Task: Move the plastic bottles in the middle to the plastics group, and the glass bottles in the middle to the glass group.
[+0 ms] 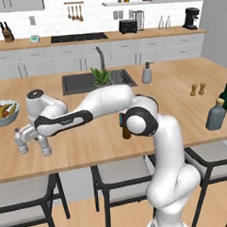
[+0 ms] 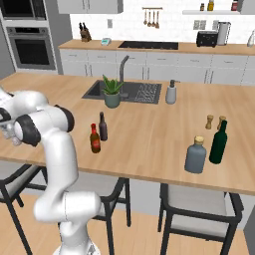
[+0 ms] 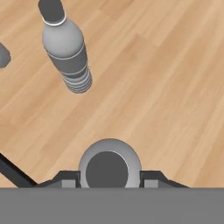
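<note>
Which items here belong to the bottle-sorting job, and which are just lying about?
Job items:
- plastic bottle gripped in the end effector
- second plastic bottle
- brown bottle
- near-black bottle
- green wine bottle
- corked grey-blue bottle

Lying about:
- fruit bowl
- shakers
- soap dispenser
- potted plant

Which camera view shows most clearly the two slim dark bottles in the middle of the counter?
The right base view: the brown bottle with red neck and the near-black bottle stand unobstructed, close together on the counter. In the left base view the robot's arm hides them almost fully; one small dark part peeks out.
</note>
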Tool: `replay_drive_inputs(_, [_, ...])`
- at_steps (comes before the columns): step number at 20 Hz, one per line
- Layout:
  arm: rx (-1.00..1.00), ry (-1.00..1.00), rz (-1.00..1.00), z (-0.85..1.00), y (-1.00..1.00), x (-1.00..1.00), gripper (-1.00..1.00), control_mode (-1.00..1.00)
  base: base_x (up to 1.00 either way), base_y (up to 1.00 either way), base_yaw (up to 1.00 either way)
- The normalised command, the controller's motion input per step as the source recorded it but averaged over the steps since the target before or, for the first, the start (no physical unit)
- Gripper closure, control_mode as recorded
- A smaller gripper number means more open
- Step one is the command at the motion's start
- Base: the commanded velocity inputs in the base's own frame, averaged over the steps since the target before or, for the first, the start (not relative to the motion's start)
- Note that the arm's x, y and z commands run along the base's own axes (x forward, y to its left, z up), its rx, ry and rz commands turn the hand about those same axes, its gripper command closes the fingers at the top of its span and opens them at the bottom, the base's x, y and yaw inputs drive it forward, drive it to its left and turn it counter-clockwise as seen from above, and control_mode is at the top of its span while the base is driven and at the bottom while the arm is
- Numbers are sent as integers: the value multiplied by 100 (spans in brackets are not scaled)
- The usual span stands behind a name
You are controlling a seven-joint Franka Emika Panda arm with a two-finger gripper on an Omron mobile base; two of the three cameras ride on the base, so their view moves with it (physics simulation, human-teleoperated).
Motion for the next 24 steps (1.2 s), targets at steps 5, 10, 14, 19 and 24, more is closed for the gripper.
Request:
replay_drive_inputs(5, [1, 2, 0, 0, 0, 31, 100, -100, 0, 0, 0])
replay_drive_inputs(10, [0, 0, 0, 0, 0, 17, 100, -100, 0, 0, 0])
replay_drive_inputs(14, [6, 0, 1, 0, 0, 17, 100, -100, 0, 0, 0])
replay_drive_inputs(19, [7, 0, 3, -2, 0, 20, 100, -100, 0, 0, 0])
replay_drive_inputs(24, [10, 0, 8, -20, 1, 13, 100, -100, 0, 0, 0])
